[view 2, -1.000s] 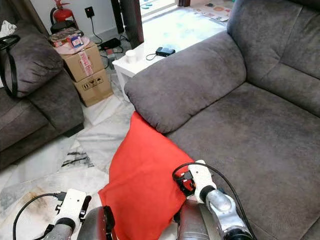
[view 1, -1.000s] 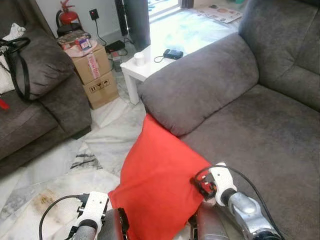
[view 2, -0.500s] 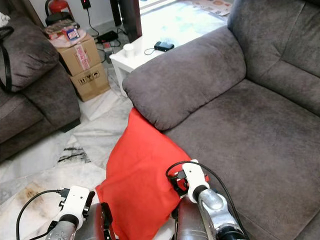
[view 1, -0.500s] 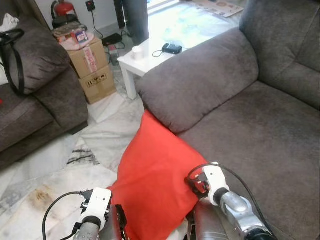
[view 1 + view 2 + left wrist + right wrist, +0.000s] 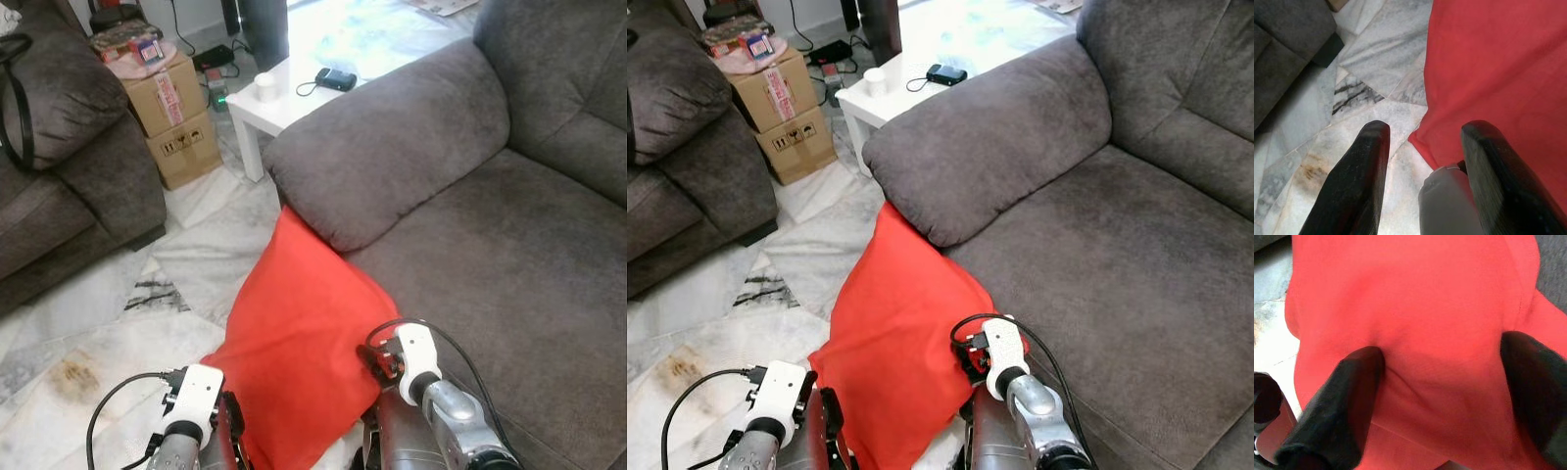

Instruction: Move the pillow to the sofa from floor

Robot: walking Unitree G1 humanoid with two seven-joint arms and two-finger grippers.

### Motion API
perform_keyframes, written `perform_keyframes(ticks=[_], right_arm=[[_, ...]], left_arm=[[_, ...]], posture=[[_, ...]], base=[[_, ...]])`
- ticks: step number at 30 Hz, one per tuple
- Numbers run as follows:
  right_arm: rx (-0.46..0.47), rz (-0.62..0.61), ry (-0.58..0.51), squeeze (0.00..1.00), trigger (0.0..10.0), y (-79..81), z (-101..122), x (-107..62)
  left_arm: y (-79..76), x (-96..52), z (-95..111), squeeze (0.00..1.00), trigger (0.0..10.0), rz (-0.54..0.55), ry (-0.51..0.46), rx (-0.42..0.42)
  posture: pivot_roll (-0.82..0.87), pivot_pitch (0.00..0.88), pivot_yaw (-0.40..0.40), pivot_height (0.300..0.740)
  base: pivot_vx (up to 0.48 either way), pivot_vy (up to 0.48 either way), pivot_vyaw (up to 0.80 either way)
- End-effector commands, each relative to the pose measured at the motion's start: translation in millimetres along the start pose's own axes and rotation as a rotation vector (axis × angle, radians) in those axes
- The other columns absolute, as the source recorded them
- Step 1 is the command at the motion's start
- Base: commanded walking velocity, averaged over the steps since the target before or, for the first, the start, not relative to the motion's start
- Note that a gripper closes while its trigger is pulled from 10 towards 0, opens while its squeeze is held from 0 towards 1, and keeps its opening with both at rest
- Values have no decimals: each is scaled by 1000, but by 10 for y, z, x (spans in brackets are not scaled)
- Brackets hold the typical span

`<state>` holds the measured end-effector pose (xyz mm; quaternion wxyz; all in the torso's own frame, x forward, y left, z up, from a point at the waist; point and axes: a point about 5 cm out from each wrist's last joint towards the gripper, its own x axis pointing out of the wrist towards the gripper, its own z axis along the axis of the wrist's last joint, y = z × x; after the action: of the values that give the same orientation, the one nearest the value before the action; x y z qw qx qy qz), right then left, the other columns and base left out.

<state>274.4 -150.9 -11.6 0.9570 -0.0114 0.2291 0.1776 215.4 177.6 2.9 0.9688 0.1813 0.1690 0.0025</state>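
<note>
One grey sofa [image 5: 509, 235] fills the frame's right; against its front leans the red pillow [image 5: 299, 333], low centre. Both jaws gape wide, right gripper [image 5: 1442, 382] bracketing fabric, left gripper [image 5: 1425, 161] over its corner, readying a two-handed lift.

The pillow [image 5: 304, 333] leans against the sofa [image 5: 490, 245] front, below its armrest [image 5: 392, 147]. At 11 o'clock beyond the armrest stands a side table [image 5: 294, 88]; cardboard boxes [image 5: 176, 117] lie farther toward 10 o'clock.
</note>
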Motion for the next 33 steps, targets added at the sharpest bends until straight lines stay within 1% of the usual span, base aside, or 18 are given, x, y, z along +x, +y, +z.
perform_keyframes(ticks=[1, 9, 19, 33], right_arm=[[19, 6, 43, 0, 0, 17, -102, -25], [15, -14, 44, 0, 0, -13, -91, -24], [5, -5, 37, 0, 0, 17, -64, 1], [16, -10, 20, 0, 0, 28, -24, 26]], left_arm=[[-4, -41, -47, 0, 10000, -8, 23, 28], [-5, -39, -31, 0, 10000, -13, 23, 34], [6, -11, 8, 0, 10000, -13, 12, 41], [24, 33, 35, 0, 10000, -10, 7, 44]], posture=[[-43, 230, 4, 580], [-45, 227, 5, 580], [-41, 218, 11, 580], [-38, 202, 15, 580]], base=[[0, 0, 0], [0, 0, 0], [0, 0, 0], [0, 0, 0]])
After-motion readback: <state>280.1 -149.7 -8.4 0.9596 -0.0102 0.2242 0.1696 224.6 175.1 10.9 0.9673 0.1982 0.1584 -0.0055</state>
